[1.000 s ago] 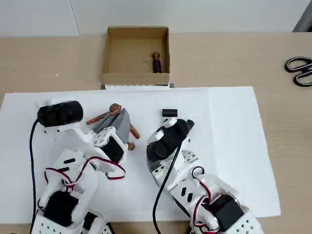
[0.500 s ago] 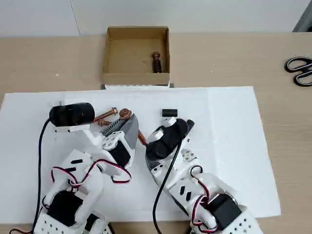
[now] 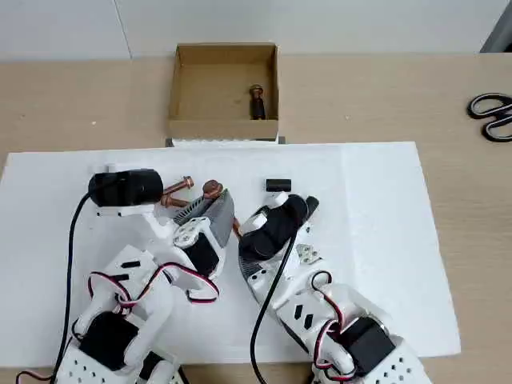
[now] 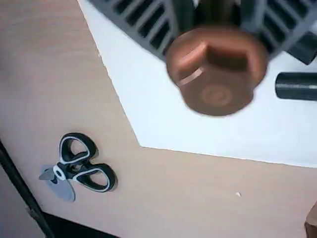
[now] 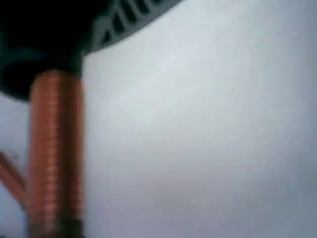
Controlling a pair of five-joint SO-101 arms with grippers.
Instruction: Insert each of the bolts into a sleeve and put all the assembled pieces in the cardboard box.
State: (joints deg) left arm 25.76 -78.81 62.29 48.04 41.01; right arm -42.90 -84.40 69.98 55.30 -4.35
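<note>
A copper bolt (image 3: 213, 190) is clamped between the grey jaws of the left hand (image 3: 214, 202). Its hexagonal head (image 4: 215, 69) projects beyond the jaw tips, and its threaded shank (image 5: 54, 148) extends back out of the hand towards the right hand (image 3: 264, 228). Whether the right hand is open or closed cannot be determined.

Two loose bolts (image 3: 174, 192) lie just beside the left hand, on its outer side. A black sleeve (image 3: 278, 185) lies just ahead of the right hand. All rest on a white sheet (image 3: 384, 240).

Well ahead of both hands, the cardboard box (image 3: 224, 126) contains one assembled piece (image 3: 257, 102). Scissors (image 3: 492, 116) lie on the tabletop (image 3: 360, 96), far out on the right hand's side.
</note>
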